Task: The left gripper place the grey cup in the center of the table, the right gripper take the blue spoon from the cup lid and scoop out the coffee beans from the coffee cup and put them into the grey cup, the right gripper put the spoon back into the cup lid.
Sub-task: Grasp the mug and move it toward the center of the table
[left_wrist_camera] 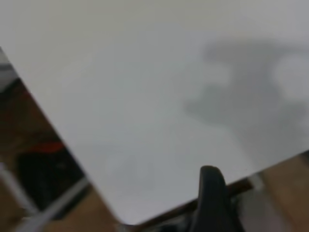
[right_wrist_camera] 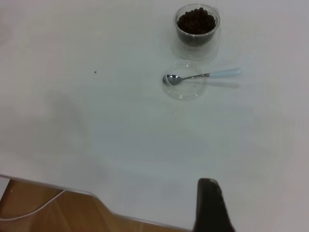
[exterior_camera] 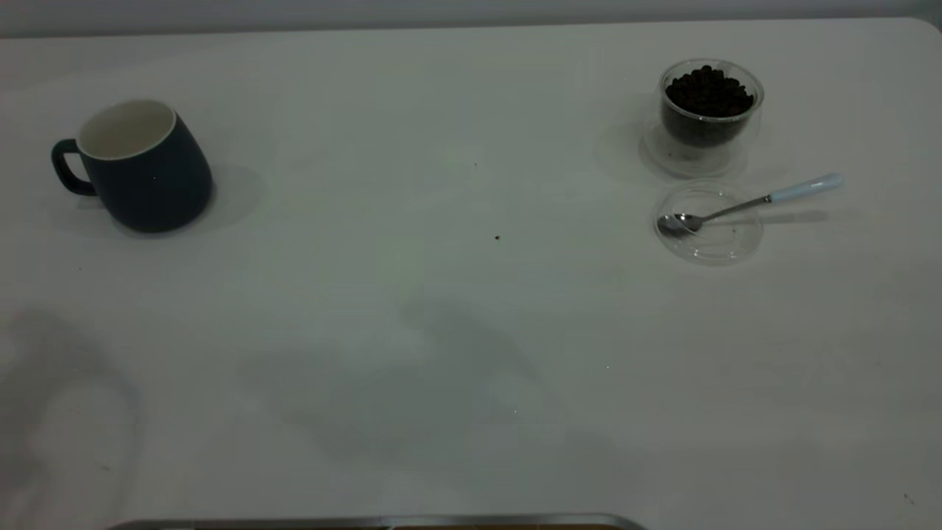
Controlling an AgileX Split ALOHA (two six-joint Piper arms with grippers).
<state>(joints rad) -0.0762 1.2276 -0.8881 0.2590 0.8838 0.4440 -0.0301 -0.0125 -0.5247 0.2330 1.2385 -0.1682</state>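
The grey cup (exterior_camera: 140, 165) stands upright at the table's (exterior_camera: 441, 309) far left, handle to the left, white inside empty. The coffee cup (exterior_camera: 708, 110), full of coffee beans (exterior_camera: 708, 90), stands at the far right. Just in front of it lies the cup lid (exterior_camera: 710, 224) with the blue spoon (exterior_camera: 751, 202) resting on it, bowl on the lid, handle out to the right. The right wrist view shows coffee cup (right_wrist_camera: 196, 25), lid (right_wrist_camera: 186, 87) and spoon (right_wrist_camera: 203, 75) far off. Neither arm shows in the exterior view. Only a black part of my left gripper (left_wrist_camera: 211, 193) and right gripper (right_wrist_camera: 208, 203) shows, both at the table's near edge.
A tiny dark speck (exterior_camera: 497, 238) lies near the table's middle. Arm shadows fall on the near half of the table. A metal rim (exterior_camera: 368, 523) runs along the near edge. The left wrist view shows a table corner and floor (left_wrist_camera: 43, 159) beyond.
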